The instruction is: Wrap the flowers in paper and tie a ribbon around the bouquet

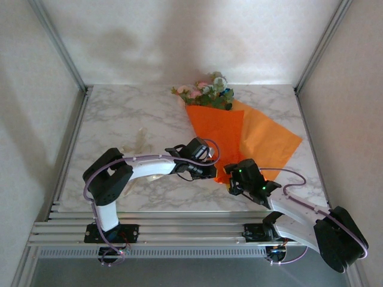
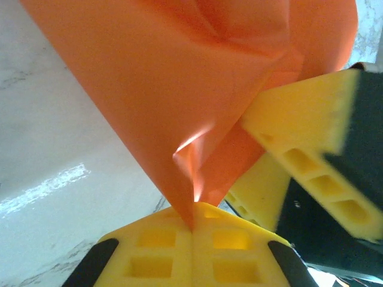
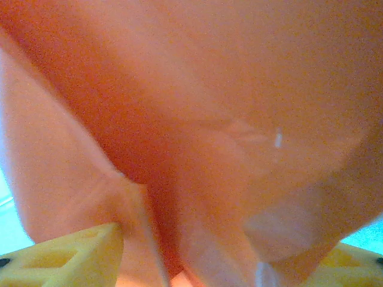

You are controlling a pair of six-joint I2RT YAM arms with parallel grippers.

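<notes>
L end effector (image 2: 192,218) pinching paper (image 1: 263,140) tip | R end effector (image 3: 215,257) fingers apart round paper, grip unclear | flowers (image 1: 206,91) at far end

You face a white grey-veined marble counter (image 1: 131,113), plain pale walls (image 1: 179,36) on three sides, grey metal frame posts (image 1: 57,42), soft even light.

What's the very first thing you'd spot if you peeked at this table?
The big bright orange paper, wrapped into a cone, lies toward the right of the marble table. Pink and white flowers poke out of its far end. The yellow fingers of the left gripper pinch the paper's near tip, and the right gripper sits close beside.
</notes>
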